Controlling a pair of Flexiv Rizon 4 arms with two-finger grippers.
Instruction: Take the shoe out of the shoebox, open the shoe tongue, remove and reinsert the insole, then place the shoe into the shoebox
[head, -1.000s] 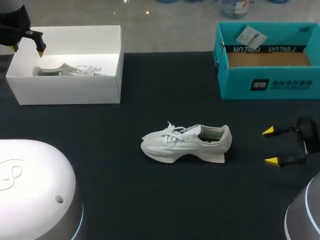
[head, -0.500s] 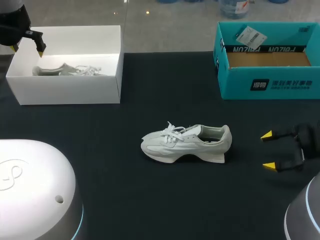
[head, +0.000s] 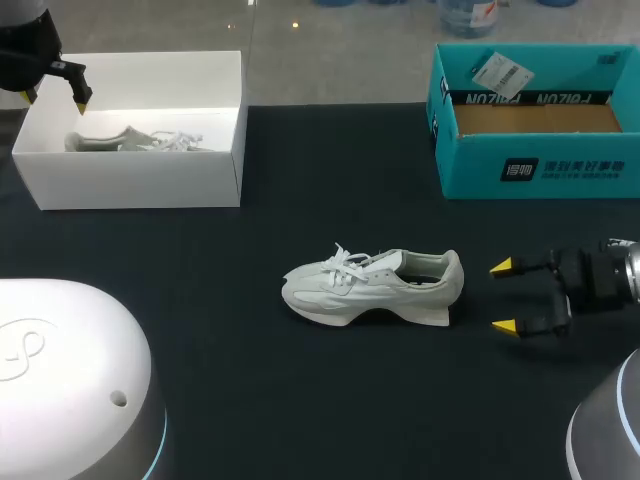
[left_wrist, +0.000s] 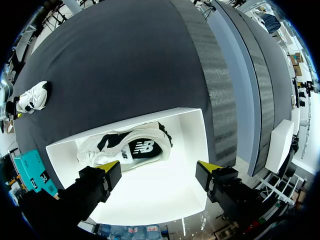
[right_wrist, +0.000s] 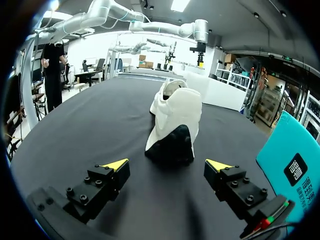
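Observation:
A white sneaker (head: 372, 287) stands upright in the middle of the dark table, toe to the left, heel to the right. My right gripper (head: 503, 296) is open just right of its heel, at shoe height; in the right wrist view the sneaker's heel (right_wrist: 173, 124) is straight ahead of my right gripper (right_wrist: 167, 165), apart from it. A second white sneaker (head: 130, 140) lies in the white shoebox (head: 140, 180) at the far left. My left gripper (head: 55, 93) hovers open above that box; the left wrist view shows the boxed sneaker (left_wrist: 125, 148) below my left gripper (left_wrist: 159, 167).
A teal cardboard box (head: 535, 165) stands open at the far right with a paper tag (head: 500, 72) on its rim. Dark table surface (head: 300, 400) stretches in front of the sneaker.
My right gripper has moved left toward the sneaker's heel, staying open. The left arm and both shoes have not moved.

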